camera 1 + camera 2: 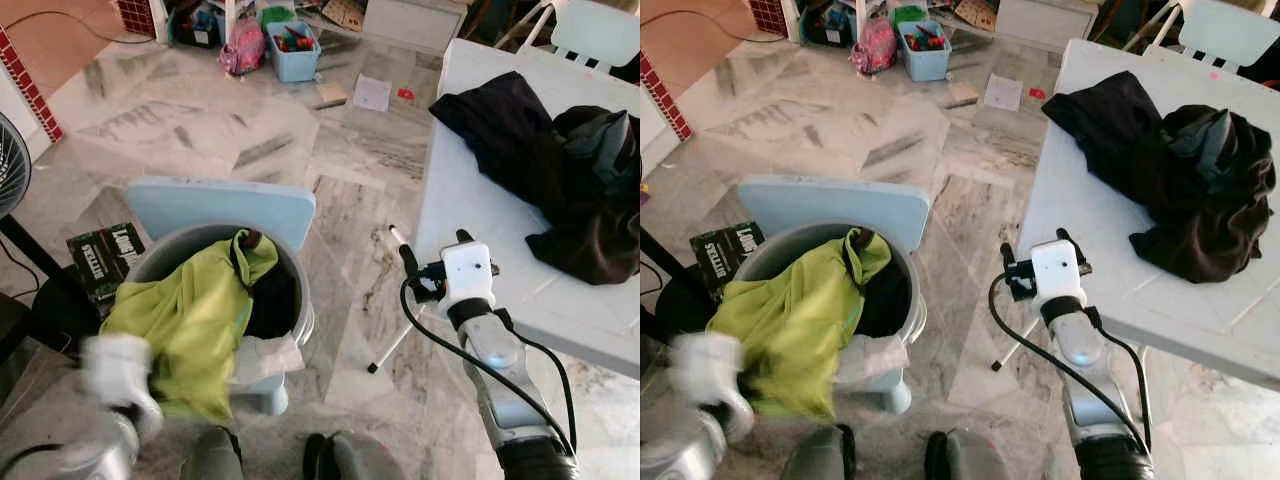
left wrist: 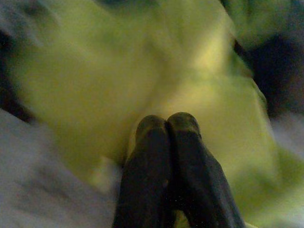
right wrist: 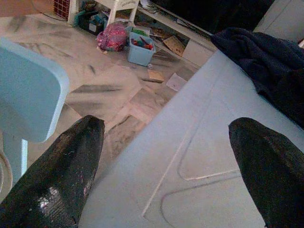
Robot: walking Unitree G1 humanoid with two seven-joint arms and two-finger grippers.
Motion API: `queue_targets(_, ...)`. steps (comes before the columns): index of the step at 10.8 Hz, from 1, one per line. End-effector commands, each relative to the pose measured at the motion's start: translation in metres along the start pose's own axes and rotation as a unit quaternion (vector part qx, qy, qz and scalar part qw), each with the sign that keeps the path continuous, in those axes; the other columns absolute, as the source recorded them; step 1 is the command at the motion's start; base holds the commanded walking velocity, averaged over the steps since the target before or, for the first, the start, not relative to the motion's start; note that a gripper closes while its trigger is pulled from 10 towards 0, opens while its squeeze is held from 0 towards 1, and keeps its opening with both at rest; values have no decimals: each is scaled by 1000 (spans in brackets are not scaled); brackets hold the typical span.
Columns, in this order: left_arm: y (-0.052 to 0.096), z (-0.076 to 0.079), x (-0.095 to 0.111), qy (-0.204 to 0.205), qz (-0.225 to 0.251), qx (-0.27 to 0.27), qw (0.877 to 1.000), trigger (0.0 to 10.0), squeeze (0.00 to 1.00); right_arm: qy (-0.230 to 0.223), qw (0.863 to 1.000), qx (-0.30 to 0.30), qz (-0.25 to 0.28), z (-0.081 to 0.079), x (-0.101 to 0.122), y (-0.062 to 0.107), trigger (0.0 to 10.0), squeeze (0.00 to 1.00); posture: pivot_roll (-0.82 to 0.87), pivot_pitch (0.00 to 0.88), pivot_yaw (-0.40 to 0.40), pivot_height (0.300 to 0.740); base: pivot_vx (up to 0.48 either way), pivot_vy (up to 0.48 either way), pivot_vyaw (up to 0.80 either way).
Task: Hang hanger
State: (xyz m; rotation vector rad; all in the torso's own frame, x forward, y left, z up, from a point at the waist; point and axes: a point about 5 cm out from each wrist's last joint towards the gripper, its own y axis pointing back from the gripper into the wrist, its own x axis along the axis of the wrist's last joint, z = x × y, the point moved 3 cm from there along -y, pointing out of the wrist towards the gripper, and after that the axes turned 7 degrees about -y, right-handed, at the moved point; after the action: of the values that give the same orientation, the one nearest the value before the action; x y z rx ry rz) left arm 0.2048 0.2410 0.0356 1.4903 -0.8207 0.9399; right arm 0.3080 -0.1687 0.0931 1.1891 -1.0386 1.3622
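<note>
A yellow-green garment spills over the rim of a grey laundry basket, with dark cloth beneath it. My left arm is blurred at the basket's near side. In the left wrist view my left gripper is shut, its fingertips pressed together against the green fabric. My right gripper stands open at the near edge of the white table, nothing between its fingers. A heap of dark clothes lies on the table's far right.
The basket rests on a light-blue chair. A thin white rod slants to the floor below the table edge. A fan and a dark box stand left. A blue bin and papers lie far back.
</note>
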Motion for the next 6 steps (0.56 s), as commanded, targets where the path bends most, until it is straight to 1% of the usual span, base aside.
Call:
queue_targets(1, 5, -19, 6, -7, 40, 63, 997, 0, 0, 4, 1000, -5, -7, 5, -5, 3, 10000, 0, 39, 134, -126, 740, 0, 0, 0)
queue_targets(2, 7, -29, 3, -12, 42, 98, 994, 0, 0, 4, 1000, -4, -7, 3, -5, 2, 10000, 0, 41, 135, -126, 740, 0, 0, 0)
queue_targets(3, 9, -38, -4, -14, 29, 135, 990, 0, 0, 4, 1000, -2, -5, 2, -4, 0, 10000, 0, 41, 135, -126, 740, 0, 0, 0)
queue_targets(4, 13, -42, -26, -47, -14, 166, 985, 0, 0, 6, 1000, 0, -4, 2, -4, 0, 10000, 0, 41, 134, -128, 740, 0, 0, 0)
queue_targets(5, 19, -46, -40, -80, -41, 188, 978, 0, 0, 8, 1000, -1, -5, 3, -4, 1, 10000, 0, 39, 133, -126, 740, 0, 0, 0)
queue_targets(6, 23, -50, -48, -113, -54, 198, 972, 9020, 0, 8, 1000, -1, -5, 3, -5, 1, 10000, 0, 39, 133, -126, 740, 0, 0, 0)
